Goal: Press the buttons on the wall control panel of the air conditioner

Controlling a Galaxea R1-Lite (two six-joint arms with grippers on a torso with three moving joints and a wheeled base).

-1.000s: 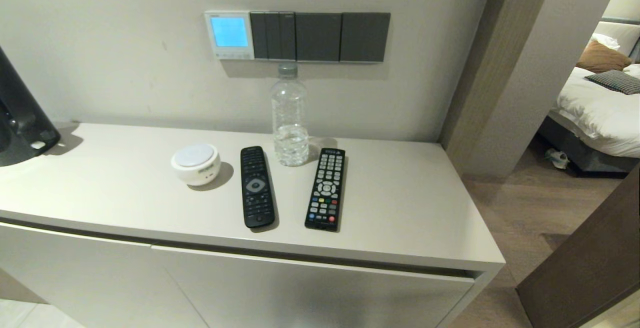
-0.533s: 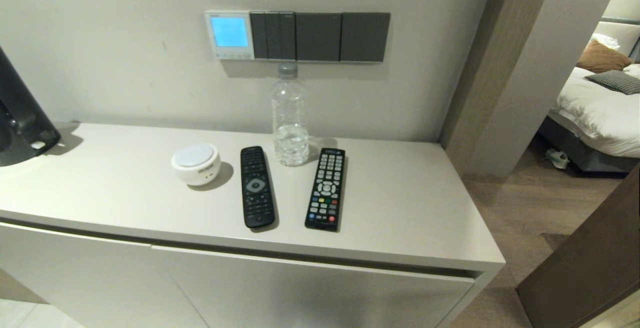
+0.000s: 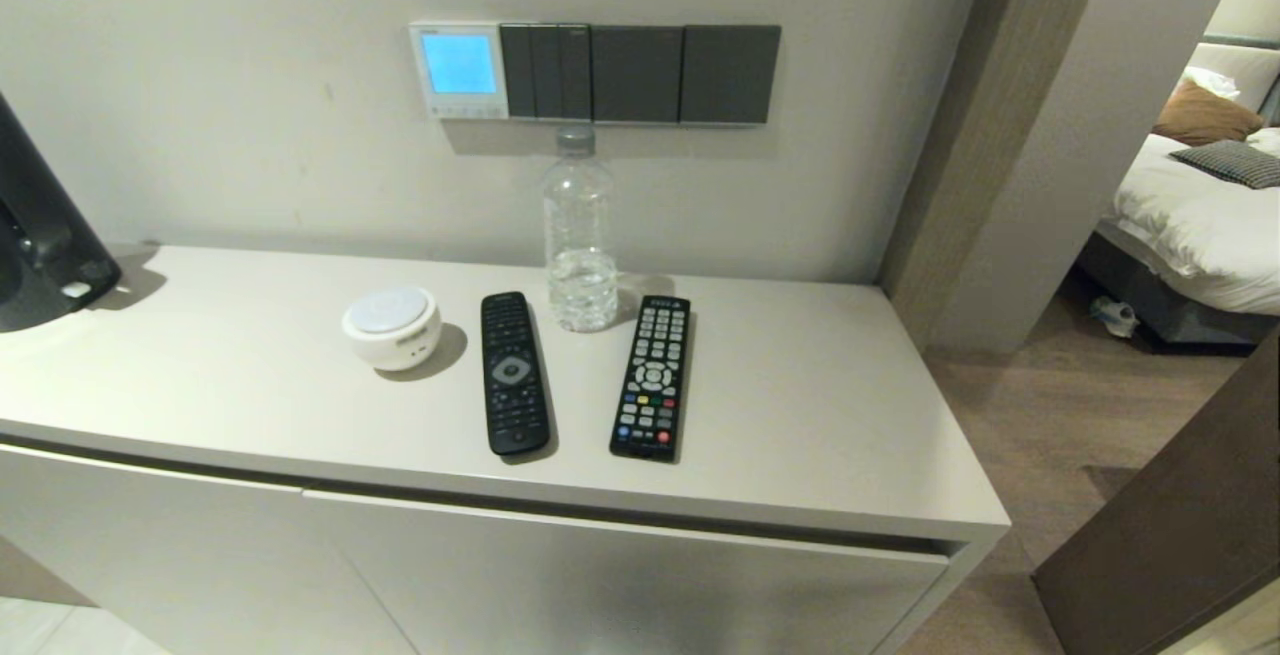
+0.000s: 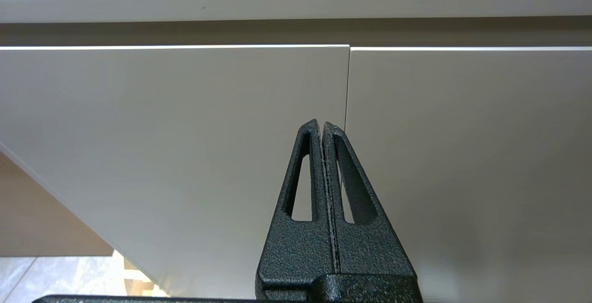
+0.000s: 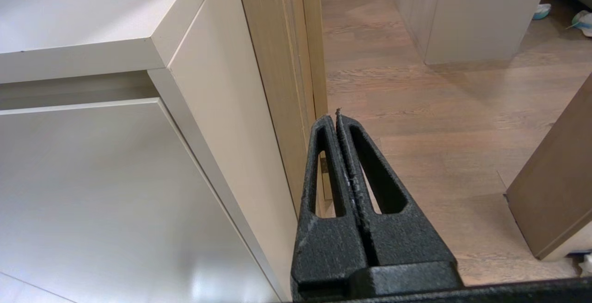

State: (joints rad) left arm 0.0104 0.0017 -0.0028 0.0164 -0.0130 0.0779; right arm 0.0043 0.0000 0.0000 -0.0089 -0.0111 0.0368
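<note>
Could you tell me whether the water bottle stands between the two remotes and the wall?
Yes, the water bottle stands upright behind the two remotes, close to the wall below the dark switch plates.

Beige cabinet top (image 3: 800, 415) w/ white puck speaker (image 3: 391, 326), two black remotes (image 3: 514, 372) (image 3: 652, 377), water bottle (image 3: 579, 232).

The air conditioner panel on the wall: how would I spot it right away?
Look above the water bottle at the row of plates on the wall. The air conditioner's wall control panel is the leftmost one. It alone is white with a glowing blue screen; the dark grey switch plates beside it are blank.
</note>
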